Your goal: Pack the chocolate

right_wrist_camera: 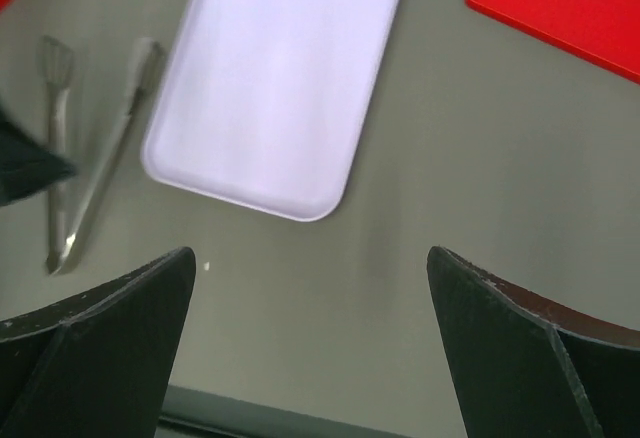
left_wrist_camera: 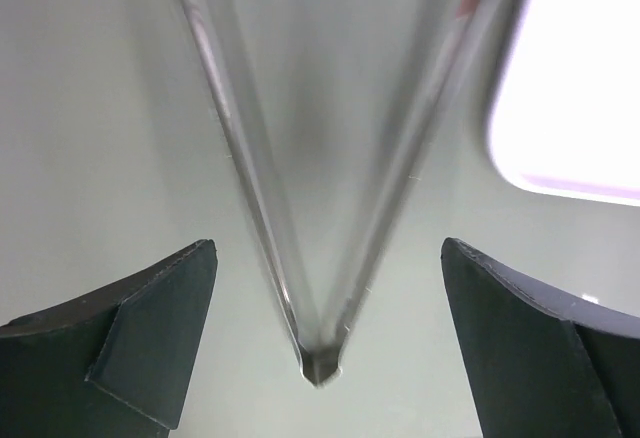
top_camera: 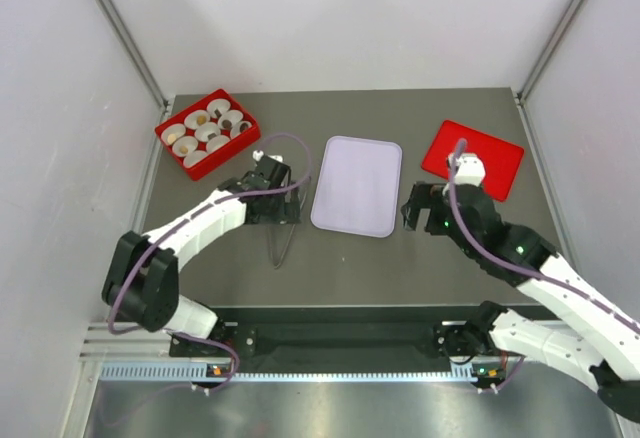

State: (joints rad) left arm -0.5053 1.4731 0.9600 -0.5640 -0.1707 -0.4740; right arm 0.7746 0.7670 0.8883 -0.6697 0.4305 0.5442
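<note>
Chocolate point(top_camera: 203, 117) sits in the red box point(top_camera: 225, 156), upper left; red lid point(top_camera: 490, 158) not yet on; left fingers point(left_wrist_camera: 150, 338) and right fingers point(right_wrist_camera: 100, 348) apart, empty.

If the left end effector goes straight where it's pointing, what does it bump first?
Probably the metal tongs, lying on the table between the left end effector's open fingers, though depth is unclear.

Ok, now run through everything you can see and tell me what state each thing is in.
Red box: open, lid off.
Paper cups: upright in the box, some holding chocolate.
Red lid: flat on the table, apart from the box.
Tray: empty.
Tongs: lying on the table, ungripped, arms spread.
Left hand: open, over the tongs.
Right hand: open, holding nothing.
</note>
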